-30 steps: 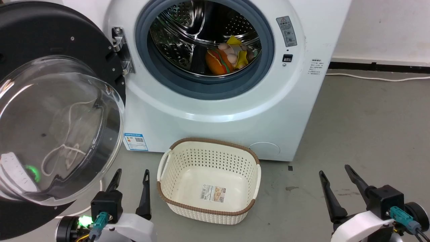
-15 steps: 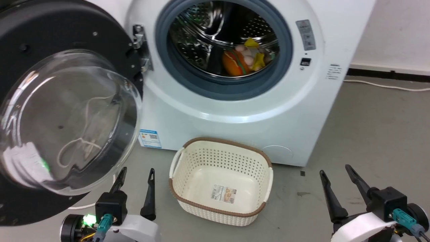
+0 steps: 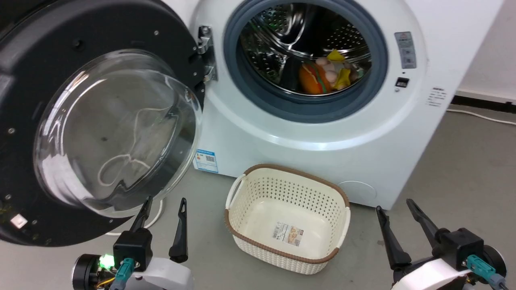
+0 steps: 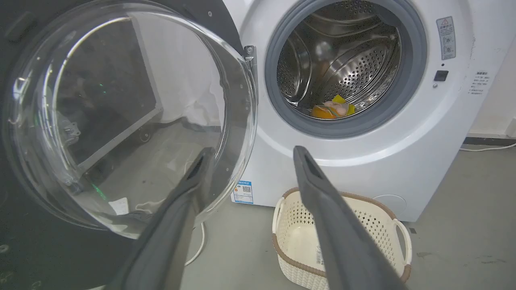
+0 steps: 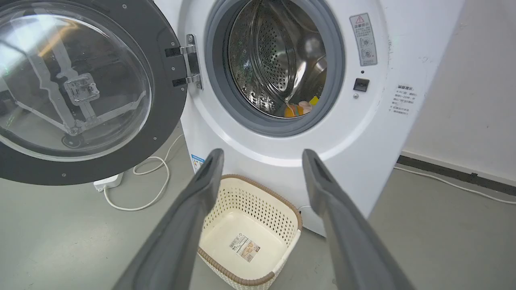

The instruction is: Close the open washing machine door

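Left hand [image 3: 166, 200], fingers spread and empty, lies just beneath the washing machine door [image 3: 100, 121], which stands swung out left of the drum opening [image 3: 306, 44] on its right-edge hinge [image 3: 206, 52]; right hand [image 3: 394, 204], also spread, is well apart.

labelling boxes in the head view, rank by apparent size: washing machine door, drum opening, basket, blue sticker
1. washing machine door, nearest the camera
2. drum opening, only slightly over the basket; top cropped
3. basket
4. blue sticker
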`<state>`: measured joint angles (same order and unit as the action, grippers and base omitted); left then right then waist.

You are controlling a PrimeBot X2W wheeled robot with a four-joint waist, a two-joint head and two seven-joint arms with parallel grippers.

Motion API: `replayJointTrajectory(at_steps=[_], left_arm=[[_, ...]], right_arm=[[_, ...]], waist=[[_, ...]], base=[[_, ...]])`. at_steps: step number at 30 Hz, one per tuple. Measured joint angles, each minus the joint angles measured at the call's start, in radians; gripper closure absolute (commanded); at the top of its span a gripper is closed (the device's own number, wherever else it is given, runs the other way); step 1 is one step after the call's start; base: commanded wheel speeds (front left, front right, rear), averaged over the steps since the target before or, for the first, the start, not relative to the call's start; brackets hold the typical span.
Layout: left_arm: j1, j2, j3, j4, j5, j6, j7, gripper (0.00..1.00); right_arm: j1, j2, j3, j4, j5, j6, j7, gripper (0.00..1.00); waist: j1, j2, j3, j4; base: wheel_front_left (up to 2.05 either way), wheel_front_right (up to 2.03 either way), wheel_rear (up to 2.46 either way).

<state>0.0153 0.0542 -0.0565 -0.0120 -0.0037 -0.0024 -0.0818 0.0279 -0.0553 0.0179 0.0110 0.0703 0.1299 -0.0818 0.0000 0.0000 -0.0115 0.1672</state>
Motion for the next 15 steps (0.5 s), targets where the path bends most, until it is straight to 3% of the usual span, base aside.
replayJointTrajectory(at_steps=[15], left_arm=[[0.007, 0.000, 0.003, -0.041, -0.007, 0.018, -0.030, 0.00]], right_arm=[[-0.017, 0.000, 0.053, 0.015, 0.002, 0.000, -0.031, 0.00]], waist=[[0.0000, 0.0000, 0.018, 0.074]], base=[[0.00, 0.00, 0.00]])
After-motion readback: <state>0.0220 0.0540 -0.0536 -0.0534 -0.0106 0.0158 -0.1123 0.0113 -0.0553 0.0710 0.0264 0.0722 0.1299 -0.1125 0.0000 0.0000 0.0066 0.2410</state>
